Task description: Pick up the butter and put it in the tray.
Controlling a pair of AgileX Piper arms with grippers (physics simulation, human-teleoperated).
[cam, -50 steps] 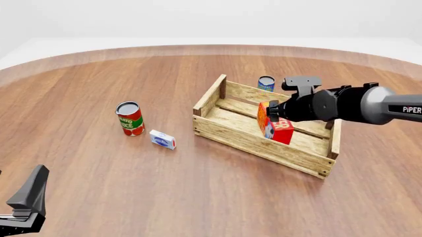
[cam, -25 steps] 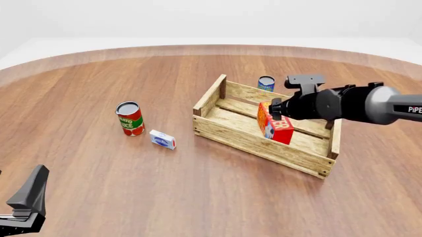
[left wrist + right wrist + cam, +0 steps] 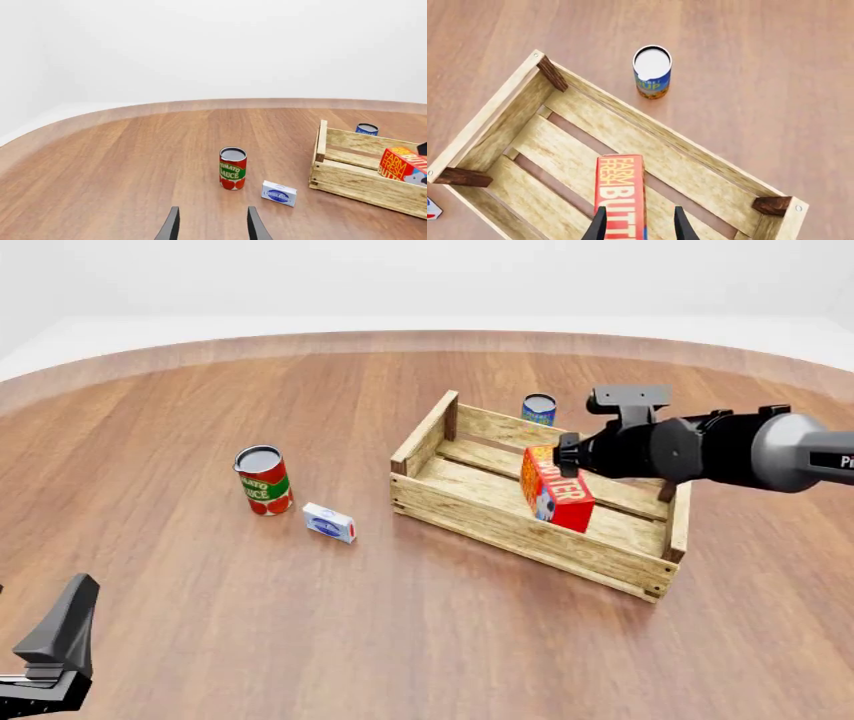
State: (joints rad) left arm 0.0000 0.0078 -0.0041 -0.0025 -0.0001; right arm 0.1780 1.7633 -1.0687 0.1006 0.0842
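Butter (image 3: pixel 555 493) lies on its long side inside the tray (image 3: pixel 467 512), on the slat floor near the middle, a bit toward the right end. In my right wrist view the butter (image 3: pixel 621 195) top face reads "FARM FRESH BUTTER" and sits between my right fingers (image 3: pixel 600 225). My right gripper (image 3: pixel 566 454) hangs just over the carton top in the front view; fingers look spread on either side of the carton, but I cannot tell whether they touch it or have let go. Tray (image 3: pixel 500 112) sits angled on the desk (image 3: pixel 267 620), end boards raised.

Blue can (image 3: pixel 539 408) stands just behind the tray's far wall, apart from it; same can (image 3: pixel 652 71) seen from above in the right wrist view. Red tomato sauce can (image 3: pixel 263 479) stands upright well left of the tray, small white-and-blue box (image 3: pixel 328 522) just beside it toward the tray.

My left gripper (image 3: pixel 212 226) is low at the near left of the desk, fingers apart, holding nothing, well away from everything.
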